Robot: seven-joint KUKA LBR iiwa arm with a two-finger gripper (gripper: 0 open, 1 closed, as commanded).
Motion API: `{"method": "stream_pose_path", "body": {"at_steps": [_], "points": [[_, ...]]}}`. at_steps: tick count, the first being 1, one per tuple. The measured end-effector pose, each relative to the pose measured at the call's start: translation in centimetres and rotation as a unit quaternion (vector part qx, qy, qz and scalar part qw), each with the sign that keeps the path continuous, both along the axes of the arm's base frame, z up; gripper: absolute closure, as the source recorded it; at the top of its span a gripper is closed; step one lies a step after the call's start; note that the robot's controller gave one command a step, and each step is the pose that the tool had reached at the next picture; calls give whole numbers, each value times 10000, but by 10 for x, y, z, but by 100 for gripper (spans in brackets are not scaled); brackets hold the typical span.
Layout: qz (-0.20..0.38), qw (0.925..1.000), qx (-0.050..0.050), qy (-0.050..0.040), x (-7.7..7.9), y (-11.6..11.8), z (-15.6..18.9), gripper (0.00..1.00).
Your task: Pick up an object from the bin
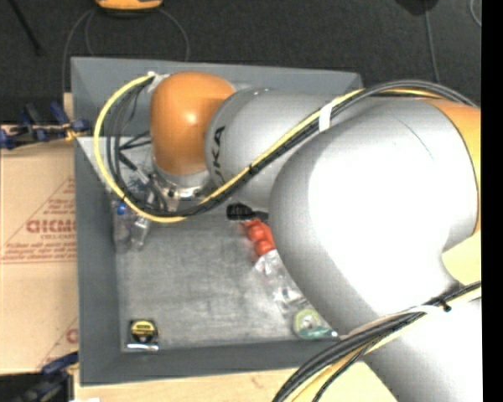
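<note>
My gripper [131,227] is low at the bin's left wall, under the arm's orange cover, and much of it is hidden by the wrist and cables. What lies under it cannot be made out. A small yellow and black tape measure [142,331] lies in the front left corner, well apart from the gripper. To the right, an orange-red object with a black end [257,234] lies beside the arm. A clear plastic bottle [276,278] lies just below it.
A round greenish clear thing [307,323] sits near the bin's front wall, at the edge of the arm. The arm covers the bin's right half and back. Bare grey floor shows in the middle and front left.
</note>
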State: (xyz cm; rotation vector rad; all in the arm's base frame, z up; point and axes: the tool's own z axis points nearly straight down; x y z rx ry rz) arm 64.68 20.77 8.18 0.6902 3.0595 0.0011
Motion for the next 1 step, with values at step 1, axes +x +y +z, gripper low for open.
{"method": "stream_pose_path", "body": {"at_steps": [1], "points": [[-775, 9970, -21, -39, -11, 17, -7, 0]]}}
